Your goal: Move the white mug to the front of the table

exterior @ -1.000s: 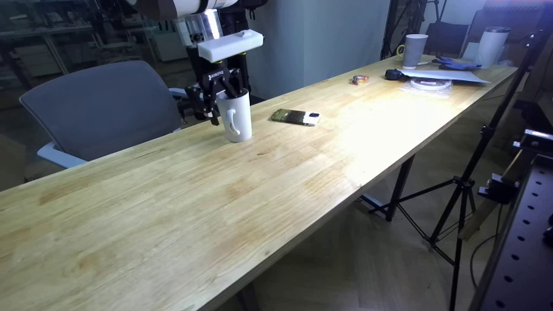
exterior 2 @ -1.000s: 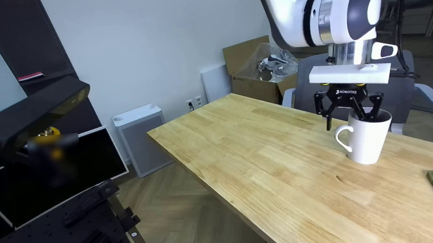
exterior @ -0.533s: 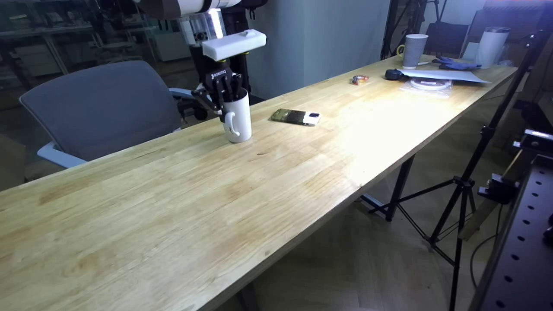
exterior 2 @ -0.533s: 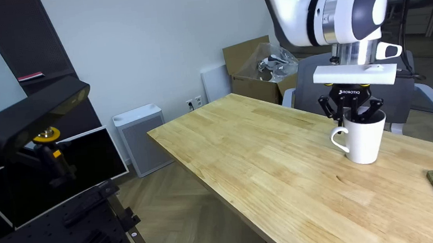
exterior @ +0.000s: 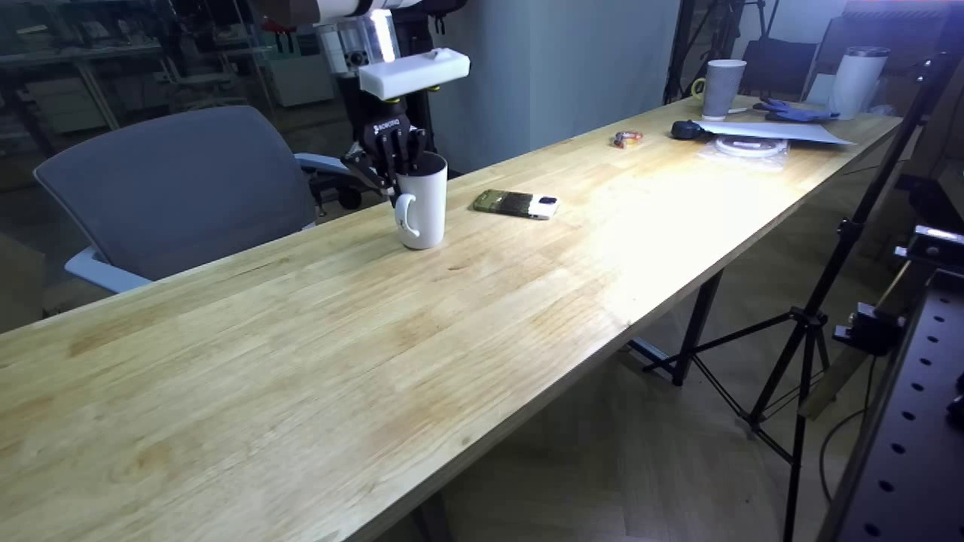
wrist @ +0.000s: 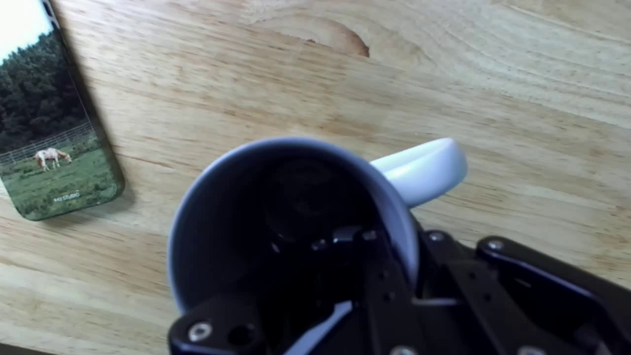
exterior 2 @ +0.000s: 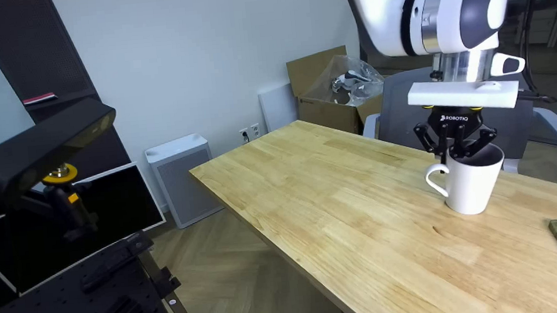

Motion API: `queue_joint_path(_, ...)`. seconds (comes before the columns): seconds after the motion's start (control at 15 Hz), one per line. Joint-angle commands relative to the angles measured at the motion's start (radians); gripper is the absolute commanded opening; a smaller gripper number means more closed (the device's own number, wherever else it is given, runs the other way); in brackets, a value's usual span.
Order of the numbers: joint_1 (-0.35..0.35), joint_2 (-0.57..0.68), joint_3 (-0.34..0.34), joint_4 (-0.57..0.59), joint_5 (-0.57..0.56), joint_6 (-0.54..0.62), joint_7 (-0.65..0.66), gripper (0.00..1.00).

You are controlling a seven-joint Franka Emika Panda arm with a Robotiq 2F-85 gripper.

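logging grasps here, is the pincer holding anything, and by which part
The white mug, pinched by its rim wall beside the handle; one finger of the pincer is inside, the other outside.

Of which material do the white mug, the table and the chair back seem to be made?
White mug: probably glazed ceramic, judging by its smooth wall and shiny handle.
Table: light wood, fairly matte; grain and plank seams show, but varnish cannot be told.
Chair back: matte grey, possibly mesh fabric; the weave cannot be made out.
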Motion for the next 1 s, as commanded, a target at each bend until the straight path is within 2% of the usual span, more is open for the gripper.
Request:
queue_joint_path(0.0, -0.008, 0.018, -0.002, 0.077, 0.010, -0.098, 0.023, 0.03)
queue_joint_path(0.6, 0.002, 0.091, -0.037, 0.354, -0.005, -0.280, 0.077, 0.03)
queue_joint_path(0.93, 0.017, 0.049, -0.038, 0.323, -0.010, -0.309, 0.099, 0.03)
